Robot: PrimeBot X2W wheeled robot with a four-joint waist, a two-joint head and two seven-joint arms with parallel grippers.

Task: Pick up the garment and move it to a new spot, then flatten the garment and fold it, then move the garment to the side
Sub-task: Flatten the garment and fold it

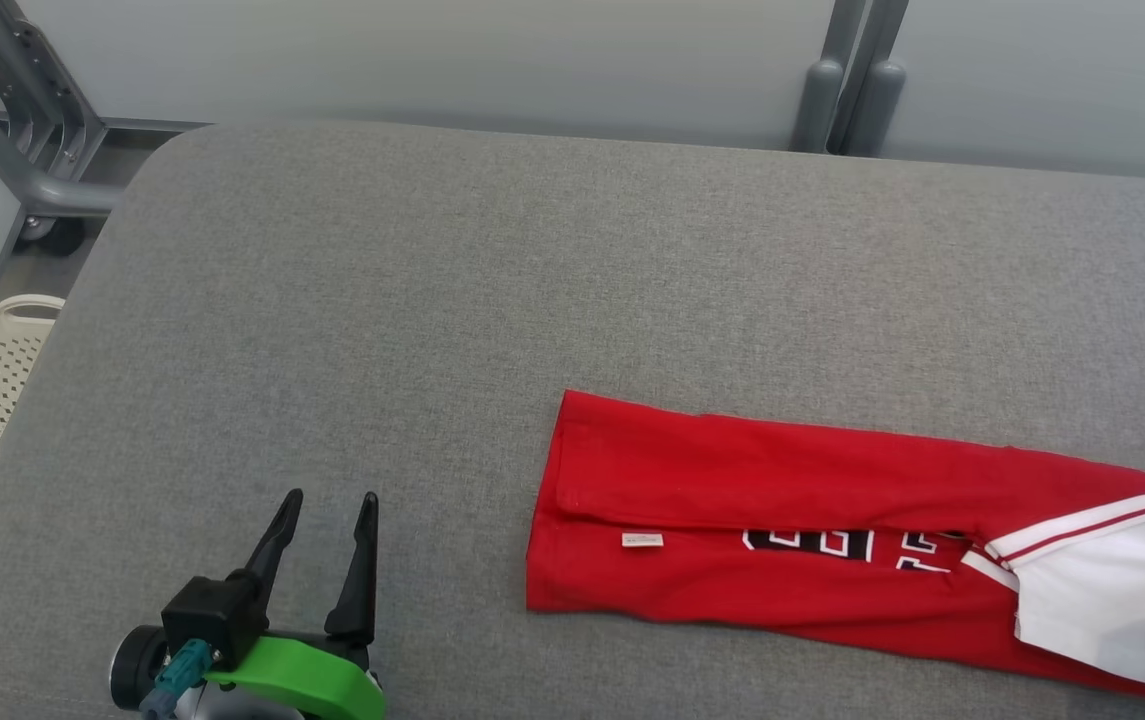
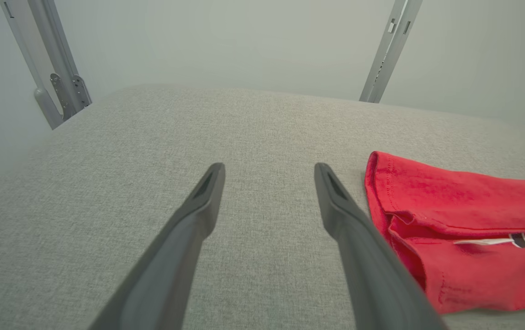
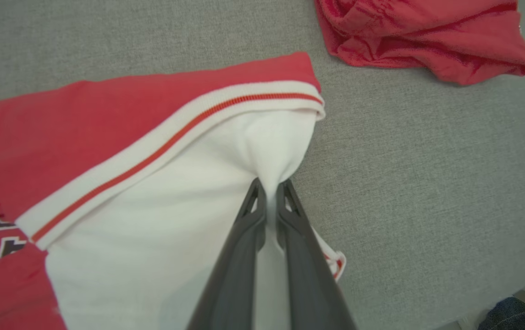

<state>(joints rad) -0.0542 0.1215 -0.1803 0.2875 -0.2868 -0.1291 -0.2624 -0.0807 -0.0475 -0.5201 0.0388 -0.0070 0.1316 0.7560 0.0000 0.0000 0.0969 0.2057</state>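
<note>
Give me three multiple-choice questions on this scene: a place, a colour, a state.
1. Where is the left gripper relative to the long red folded garment?
A) on top of it
B) to its left, apart, over the grey fabric surface
C) beyond its far edge
2. What colour is the sleeve pinched by the right gripper?
A) blue
B) black
C) white with red-striped trim
3. How do the left gripper's jaws stand?
A) shut on the garment
B) open, holding nothing
C) shut on nothing
B: the grey fabric surface lies bare between them. C: white cloth bunches in its grip. B: its jaws stand wide apart.
</note>
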